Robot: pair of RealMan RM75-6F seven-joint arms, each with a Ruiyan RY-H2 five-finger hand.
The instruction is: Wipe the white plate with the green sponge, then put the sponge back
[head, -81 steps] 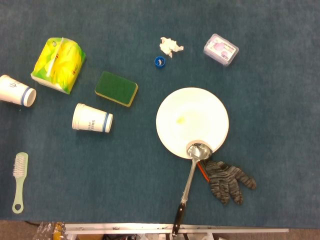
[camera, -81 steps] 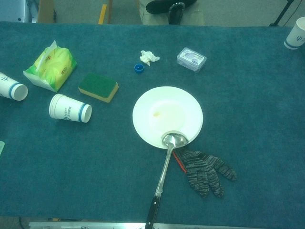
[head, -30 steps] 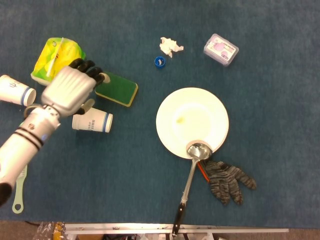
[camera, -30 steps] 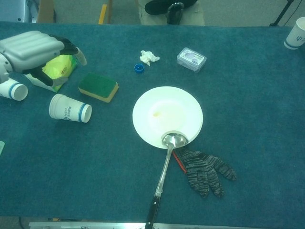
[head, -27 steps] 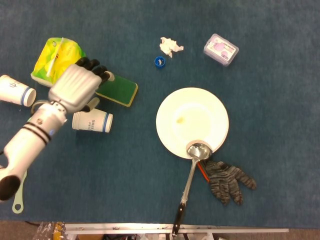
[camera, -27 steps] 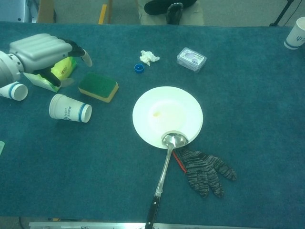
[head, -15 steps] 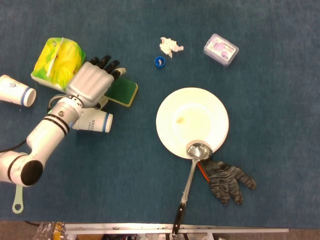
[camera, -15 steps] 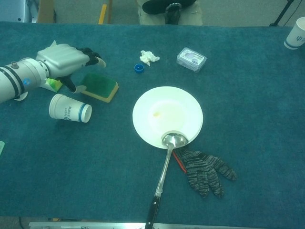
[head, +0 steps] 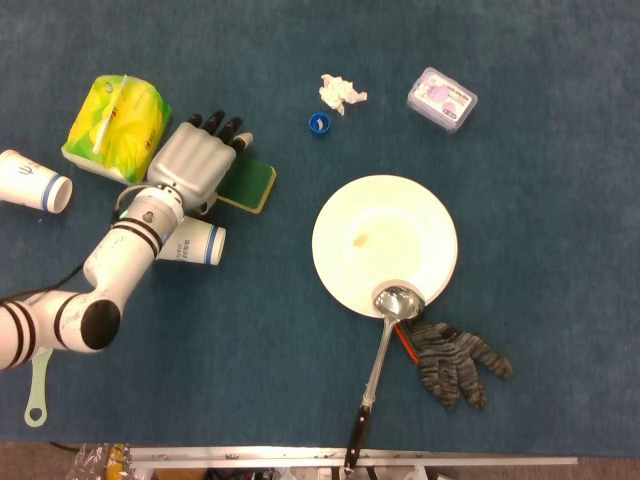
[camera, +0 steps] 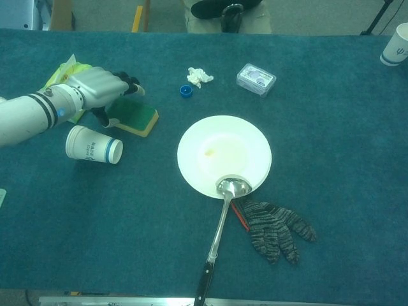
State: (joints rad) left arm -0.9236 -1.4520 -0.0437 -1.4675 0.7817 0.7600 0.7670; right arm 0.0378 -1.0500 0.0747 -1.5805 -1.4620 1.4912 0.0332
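The green sponge (head: 252,184) with a yellow underside lies flat on the blue cloth, left of the white plate (head: 400,220). My left hand (head: 195,165) lies over the sponge's left end, fingers stretched across its far edge and the thumb low at its near-left corner. The chest view shows the same hand (camera: 95,88) covering part of the sponge (camera: 137,116), which sits flat. The plate (camera: 239,137) carries a small yellow smear. A metal ladle (head: 397,302) rests its bowl on the plate's near rim. My right hand is out of sight.
A paper cup (head: 185,241) lies on its side just below my left wrist. A yellow tissue pack (head: 112,125) and another cup (head: 35,181) sit to the left. Grey glove (head: 455,360), blue cap (head: 319,123), crumpled tissue (head: 341,92), plastic box (head: 442,100), brush (head: 38,365).
My left arm came in from the left and lowered its hand onto the sponge's left end. The sponge, plate and ladle have not moved.
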